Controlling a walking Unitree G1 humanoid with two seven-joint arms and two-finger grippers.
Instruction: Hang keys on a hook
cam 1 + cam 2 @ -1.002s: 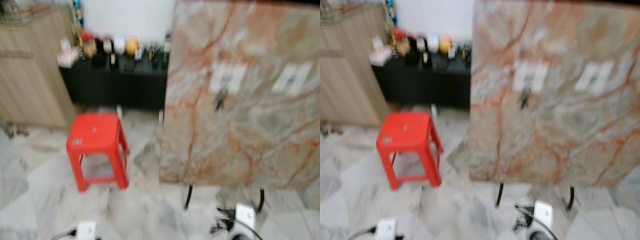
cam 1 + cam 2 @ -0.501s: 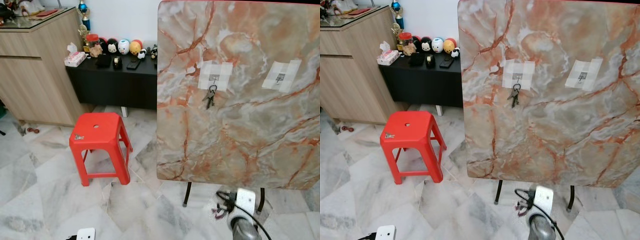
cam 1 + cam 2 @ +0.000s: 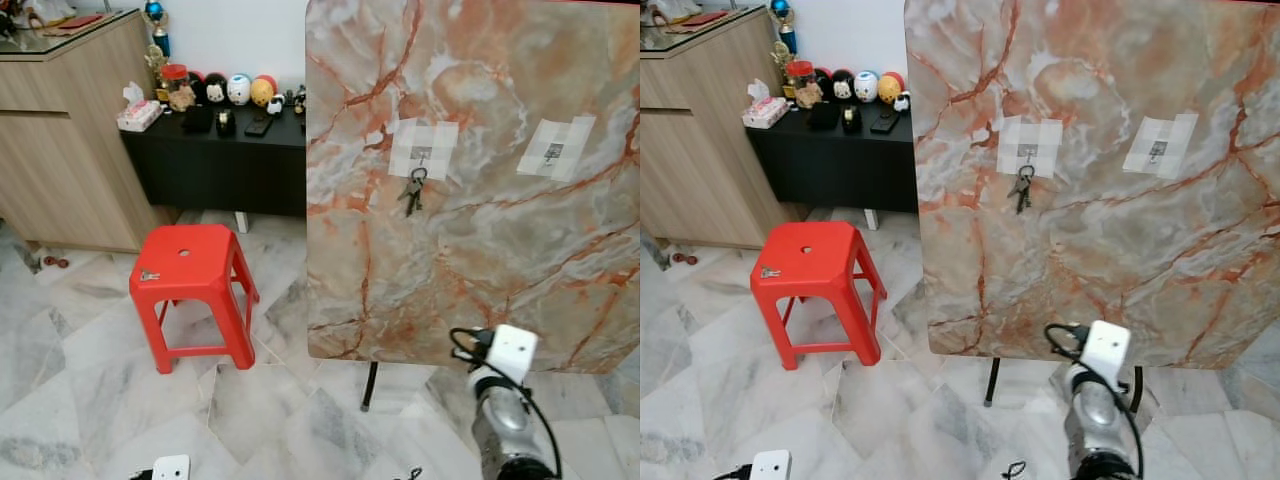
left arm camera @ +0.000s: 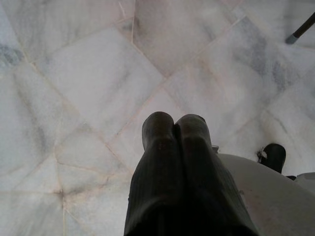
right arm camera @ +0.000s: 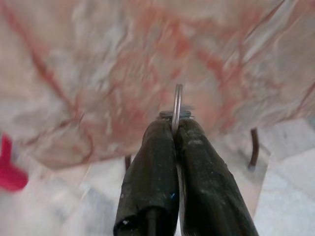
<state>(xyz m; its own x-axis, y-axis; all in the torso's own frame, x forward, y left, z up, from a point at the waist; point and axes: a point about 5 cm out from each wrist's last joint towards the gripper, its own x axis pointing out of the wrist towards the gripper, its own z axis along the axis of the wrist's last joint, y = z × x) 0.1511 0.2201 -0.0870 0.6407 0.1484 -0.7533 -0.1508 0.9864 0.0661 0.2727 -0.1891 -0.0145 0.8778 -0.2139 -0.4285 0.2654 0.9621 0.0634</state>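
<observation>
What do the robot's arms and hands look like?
The right arm is a shiny silver tube with a white box on top and thin black cables looping round it. Each hand has two long, black, rounded fingers: see the left hand and the right hand.

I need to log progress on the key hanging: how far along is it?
One bunch of keys already hangs on the left hook of the marble board. In hand: the right gripper is shut on a key ring, low before the board. Left: lift it to the bare right hook. The left gripper hangs shut over the floor.
</observation>
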